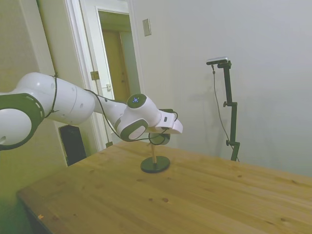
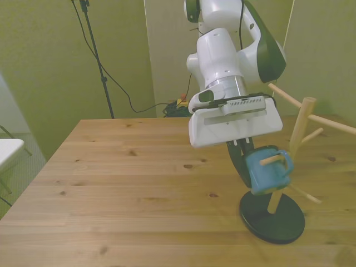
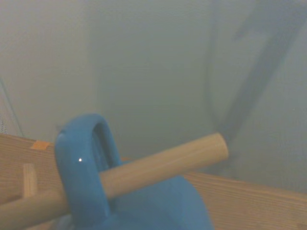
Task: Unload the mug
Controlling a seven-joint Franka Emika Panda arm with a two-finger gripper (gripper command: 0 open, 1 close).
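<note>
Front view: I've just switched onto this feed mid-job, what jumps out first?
The white arm fills the top middle, its gripper down at a light blue mug. The mug hangs by its handle on a peg of a wooden mug tree with a black round base, at the front view's right. In the wrist view the peg passes through the handle, so it is not yet unloaded.
</note>
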